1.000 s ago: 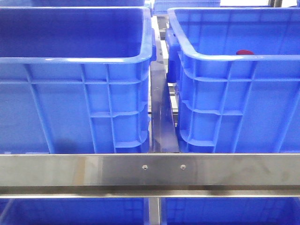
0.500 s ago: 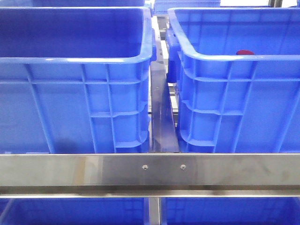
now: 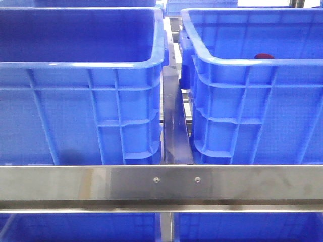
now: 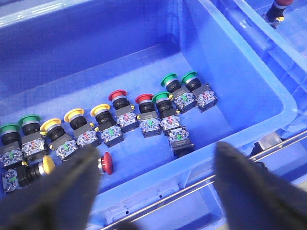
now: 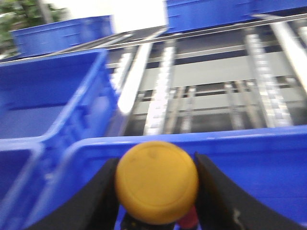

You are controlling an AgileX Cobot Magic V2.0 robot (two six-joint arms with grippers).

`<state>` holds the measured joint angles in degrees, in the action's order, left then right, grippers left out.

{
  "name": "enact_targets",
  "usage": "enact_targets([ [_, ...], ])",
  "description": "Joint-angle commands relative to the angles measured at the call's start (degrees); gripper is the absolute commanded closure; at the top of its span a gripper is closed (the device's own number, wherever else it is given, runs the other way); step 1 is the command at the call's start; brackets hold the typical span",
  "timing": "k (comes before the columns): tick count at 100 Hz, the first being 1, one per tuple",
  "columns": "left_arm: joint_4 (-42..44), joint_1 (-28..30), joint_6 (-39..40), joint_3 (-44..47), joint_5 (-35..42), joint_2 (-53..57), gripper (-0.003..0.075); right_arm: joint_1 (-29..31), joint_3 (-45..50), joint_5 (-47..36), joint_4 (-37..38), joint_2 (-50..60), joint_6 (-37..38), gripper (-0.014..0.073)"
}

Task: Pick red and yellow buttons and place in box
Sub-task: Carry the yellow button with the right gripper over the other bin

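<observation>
Left tool [image 4: 156, 184] spread wide — right tool [image 5: 156, 191] clamped on its load.

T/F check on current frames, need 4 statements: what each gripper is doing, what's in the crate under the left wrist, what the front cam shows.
1. The right gripper holds a yellow button between its fingers. True.
2. The left gripper grips a green button. False: its fingers are apart with nothing between them, above the crate.
3. That crate holds only red buttons. False: green, yellow and red ones lie in it.
4. The front view shows both arms. False: neither arm appears.
</observation>
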<state>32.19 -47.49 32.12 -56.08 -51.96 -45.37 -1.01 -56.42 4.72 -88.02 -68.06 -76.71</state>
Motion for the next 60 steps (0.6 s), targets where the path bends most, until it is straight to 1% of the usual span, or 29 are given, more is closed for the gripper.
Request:
enact_targets([
  [1, 1.9, -0.5, 0.6, -1.3, 3.0, 0.2, 0.0444, 1.4, -1.5, -2.7, -0.3, 0.4, -1.6, 0.043],
  [3, 1.9, -0.5, 0.6, -1.3, 3.0, 0.2, 0.0469, 1.7, -1.5, -2.8, -0.3, -0.1, -1.9, 0.043],
  [8, 1.9, -0.5, 0.6, -1.3, 3.0, 0.2, 0.0571, 2.3, -1.5, -3.5, -0.3, -1.3, -2.2, 0.043],
  [10, 1.9, -0.5, 0.6, -1.3, 3.0, 0.2, 0.0596, 2.4, -1.5, -3.7, -0.3, -1.7, -2.3, 0.043],
  [15, 1.9, -0.5, 0.6, -1.3, 3.0, 0.2, 0.0688, 2.9, -1.5, -4.7, -0.3, -3.2, -2.3, 0.043],
  [19, 1.9, -0.5, 0.6, -1.3, 3.0, 0.2, 0.0741, 3.3, -1.5, -5.5, -0.3, -4.6, -2.3, 0.043],
  [41, 1.9, -0.5, 0.6, -1.3, 3.0, 0.2, 0.0739, 4.4, -2.7, -9.9, 0.5, -12.8, -2.3, 0.043],
  [60, 1.9, -0.5, 0.6, -1.3, 3.0, 0.2, 0.0739, 4.4, -8.5, -11.6, 1.1, -22.3, -2.3, 0.043],
])
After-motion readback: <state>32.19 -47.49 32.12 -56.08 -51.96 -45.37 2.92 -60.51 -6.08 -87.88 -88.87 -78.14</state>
